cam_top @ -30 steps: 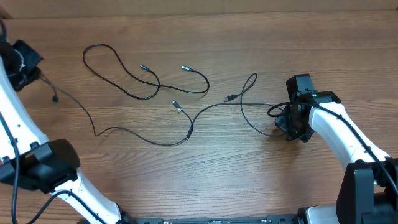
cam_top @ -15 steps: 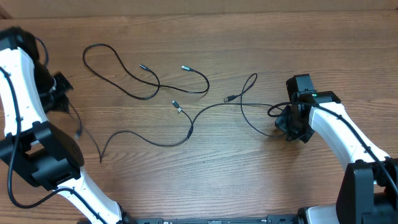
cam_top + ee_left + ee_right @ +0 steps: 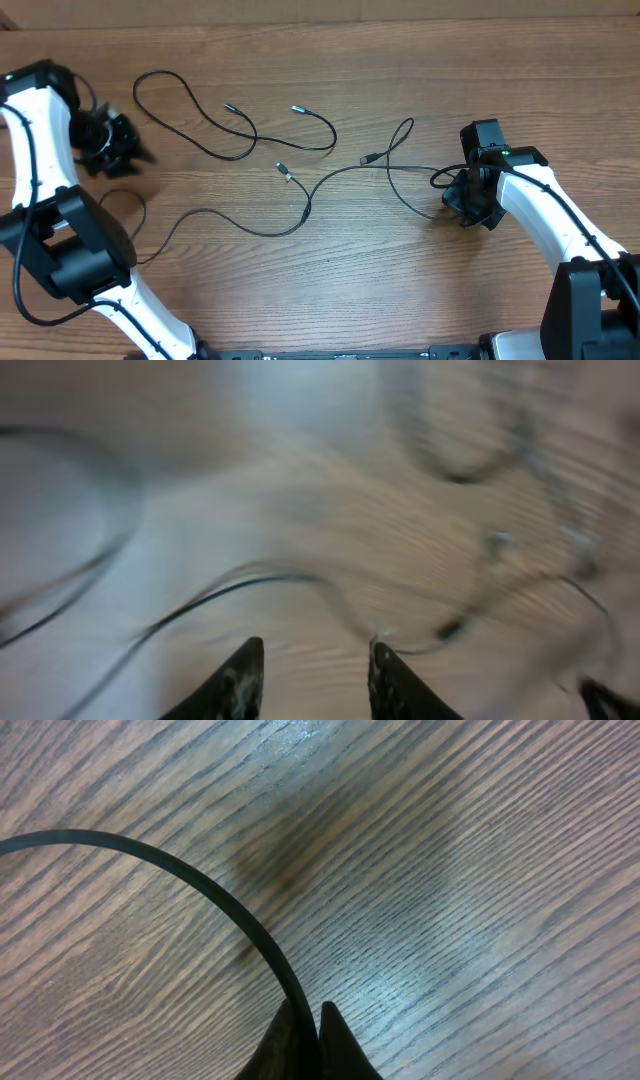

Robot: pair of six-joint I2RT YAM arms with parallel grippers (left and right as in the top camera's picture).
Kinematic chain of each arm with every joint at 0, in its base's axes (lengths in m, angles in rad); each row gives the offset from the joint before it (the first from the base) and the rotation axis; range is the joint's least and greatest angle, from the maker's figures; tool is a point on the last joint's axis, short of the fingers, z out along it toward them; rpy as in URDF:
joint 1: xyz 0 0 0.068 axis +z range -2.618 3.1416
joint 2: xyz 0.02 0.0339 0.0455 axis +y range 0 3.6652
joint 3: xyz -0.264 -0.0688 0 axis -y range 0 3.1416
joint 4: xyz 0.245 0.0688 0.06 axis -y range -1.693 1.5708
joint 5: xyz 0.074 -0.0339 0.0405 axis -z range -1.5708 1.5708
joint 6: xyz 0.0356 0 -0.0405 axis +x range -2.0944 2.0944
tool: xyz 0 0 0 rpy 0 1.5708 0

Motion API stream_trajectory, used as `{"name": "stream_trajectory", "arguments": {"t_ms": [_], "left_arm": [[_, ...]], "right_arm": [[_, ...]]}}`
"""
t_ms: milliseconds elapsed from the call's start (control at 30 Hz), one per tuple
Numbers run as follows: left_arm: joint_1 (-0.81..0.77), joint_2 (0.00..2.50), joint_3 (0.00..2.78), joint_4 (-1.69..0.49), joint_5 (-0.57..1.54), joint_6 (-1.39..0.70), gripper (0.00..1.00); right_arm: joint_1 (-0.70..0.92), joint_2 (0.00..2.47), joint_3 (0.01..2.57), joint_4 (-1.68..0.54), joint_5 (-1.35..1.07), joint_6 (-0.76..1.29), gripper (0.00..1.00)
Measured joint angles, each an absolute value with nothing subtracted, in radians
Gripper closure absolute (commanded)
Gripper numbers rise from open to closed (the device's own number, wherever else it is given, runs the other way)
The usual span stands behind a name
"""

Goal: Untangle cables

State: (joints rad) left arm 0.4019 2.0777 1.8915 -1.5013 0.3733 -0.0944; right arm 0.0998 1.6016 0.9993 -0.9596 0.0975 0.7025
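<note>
Step, as judged: pulling cables [image 3: 262, 231] apart, partway; strands cross around mid-tabletop [image 3: 330, 300].
Right end effector [image 3: 466, 208], right side: pinched tight on right cable [image 3: 200, 885], a thin smooth black cord arcing over matte wood grain.
Left end effector [image 3: 315, 682], far left: fingers apart, nothing between; view blurred.
Cables limp, looping from left to right side; small silvery plugs [image 3: 296, 108].
Next, probably: left takes nearby slack loop, draws it leftward gently; the cord kinks easily.

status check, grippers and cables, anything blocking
Right gripper shut on a cable. Left gripper open, empty, view blurred. Other cables loose on the table, some crossing mid-table. Nothing in the way.
</note>
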Motion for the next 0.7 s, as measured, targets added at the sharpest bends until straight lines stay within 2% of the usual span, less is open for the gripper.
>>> {"name": "stream_trajectory", "arguments": {"t_ms": [33, 133, 200, 233, 300, 467, 567, 633, 700], "left_arm": [[0.373, 2.078, 1.892, -1.493, 0.426, -0.056, 0.55], [0.236, 2.078, 1.892, -1.483, 0.494, 0.041, 0.47], [0.144, 2.078, 1.892, -1.476, 0.470, 0.070, 0.41], [0.089, 2.078, 1.892, -1.472, 0.445, 0.084, 0.34], [-0.022, 2.078, 1.892, -1.467, 0.389, 0.099, 0.30], [-0.241, 2.078, 1.871, -1.468, 0.171, 0.142, 0.25], [-0.316, 2.078, 1.869, -1.469, 0.121, 0.150, 0.24], [-0.364, 2.078, 1.859, -1.468, 0.107, 0.154, 0.19], [-0.391, 2.078, 1.840, -1.471, 0.099, 0.155, 0.19]], "right_arm": [[0.100, 1.602, 0.999, -0.960, 0.099, 0.702, 0.96], [0.100, 1.602, 0.999, -0.960, 0.101, 0.702, 0.96], [0.100, 1.602, 0.999, -0.960, 0.102, 0.702, 0.96], [0.100, 1.602, 0.999, -0.961, 0.102, 0.702, 0.96], [0.100, 1.602, 0.999, -0.960, 0.104, 0.702, 0.96], [0.100, 1.602, 0.999, -0.960, 0.104, 0.702, 0.96], [0.100, 1.602, 0.999, -0.960, 0.104, 0.702, 0.96], [0.100, 1.602, 0.999, -0.960, 0.105, 0.702, 0.96], [0.100, 1.602, 0.999, -0.961, 0.104, 0.702, 0.96]]}}
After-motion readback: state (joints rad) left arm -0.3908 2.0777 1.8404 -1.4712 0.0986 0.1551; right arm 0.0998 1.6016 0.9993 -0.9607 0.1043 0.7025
